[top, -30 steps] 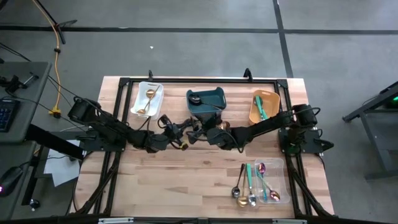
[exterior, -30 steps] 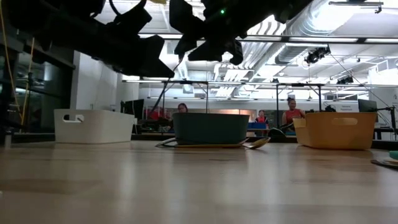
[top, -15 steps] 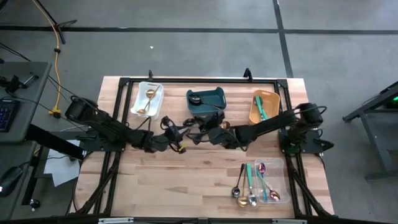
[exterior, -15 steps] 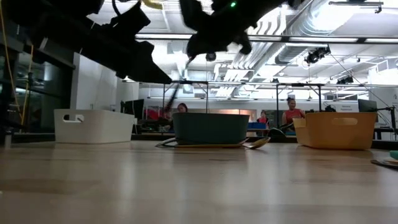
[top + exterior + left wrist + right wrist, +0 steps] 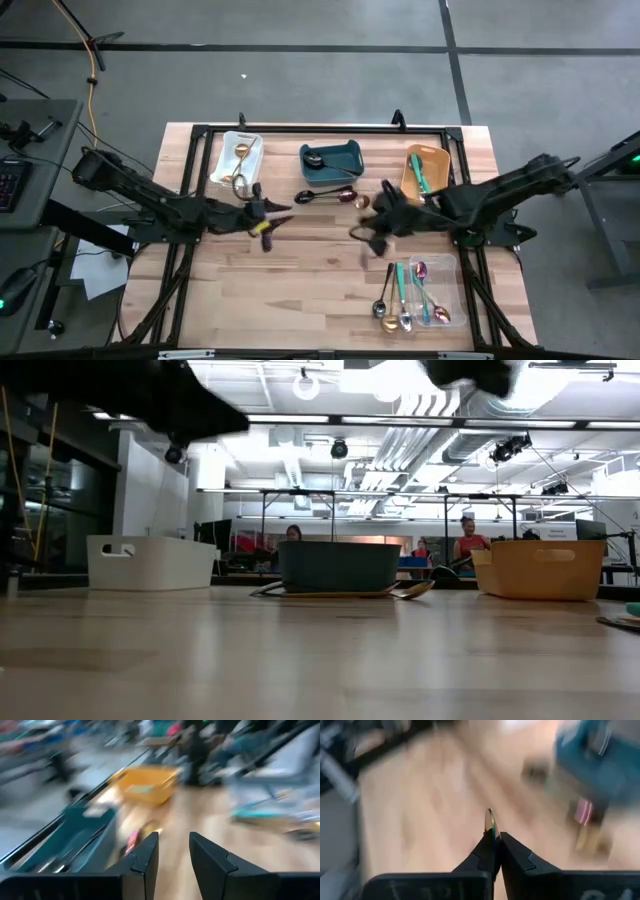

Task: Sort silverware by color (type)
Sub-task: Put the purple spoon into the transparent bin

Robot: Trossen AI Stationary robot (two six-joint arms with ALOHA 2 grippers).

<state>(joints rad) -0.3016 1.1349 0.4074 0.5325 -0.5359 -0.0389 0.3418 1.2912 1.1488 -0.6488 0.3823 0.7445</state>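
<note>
Right gripper (image 5: 493, 839), clamped on a thin spoon (image 5: 490, 822) edge-on above the tabletop (image 5: 300, 280); left gripper (image 5: 173, 851), fingers apart, empty. Risk: so narrow a pinch may let the spoon twist and drop.

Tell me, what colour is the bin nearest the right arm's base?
Orange, seen best in the high view.

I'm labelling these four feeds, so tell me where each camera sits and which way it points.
High view: overhead, facing straight down at the table, both arms and four bins.
Low view: at tabletop height, facing across to the white bin, teal bin and orange bin; dark arm parts overhead.
Left wrist view: behind the left gripper, jaws apart, facing the teal and orange bins.
Right wrist view: behind the right gripper, jaws pinching a thin utensil.
Shared: high and low views both show those three bins.
</note>
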